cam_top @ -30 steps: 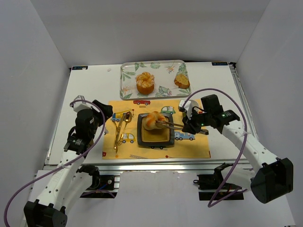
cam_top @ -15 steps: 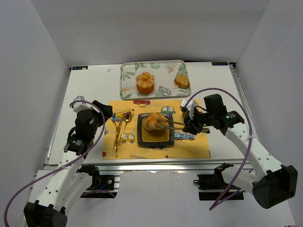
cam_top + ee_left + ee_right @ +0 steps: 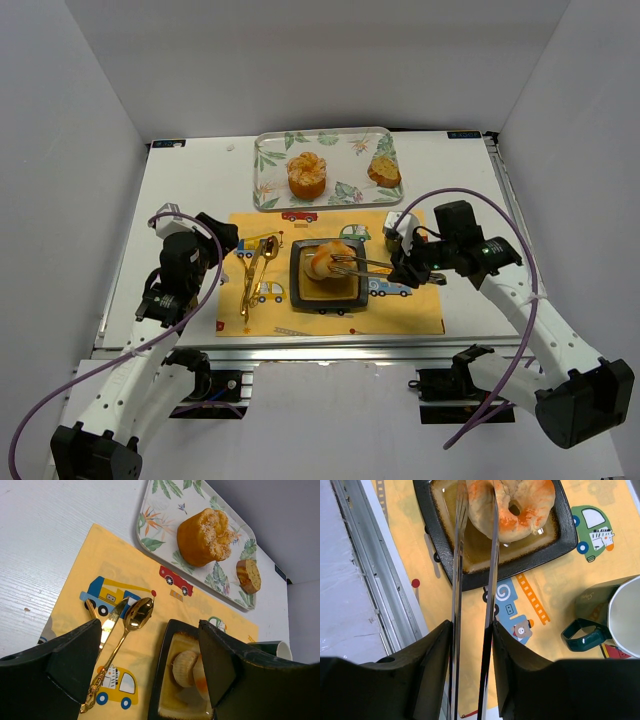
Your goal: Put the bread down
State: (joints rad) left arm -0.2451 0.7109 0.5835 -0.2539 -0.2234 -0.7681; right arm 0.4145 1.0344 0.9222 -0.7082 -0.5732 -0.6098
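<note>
Right pincer (image 3: 472, 665) is clamped on a pair of metal tongs (image 3: 492, 580), one arm against each finger. The tongs reach out over the black square plate (image 3: 520, 565) to the bread (image 3: 520, 505). The bread is a ring with orange glaze and lies on the plate, toward its far side. One tong arm crosses the bread's left part and the other runs just beside its edge (cannot tell whether the tips pinch it).

In the top view the plate (image 3: 300, 290) sits mid-placemat (image 3: 400, 310) on the desk (image 3: 180, 190), with the bread (image 3: 325, 258) on it and the right pincer (image 3: 398, 268) just right of the plate.

Left pincer (image 3: 147, 670) has its fingers wide apart and holds nothing. It hangs over the placemat's left side near the gold cutlery (image 3: 127, 630).

A green mug (image 3: 615, 615) stands on the placemat right of the plate. The floral tray (image 3: 270, 160) at the far side holds an orange cake (image 3: 307, 175) and a bread slice (image 3: 384, 172), well apart from the plate.
</note>
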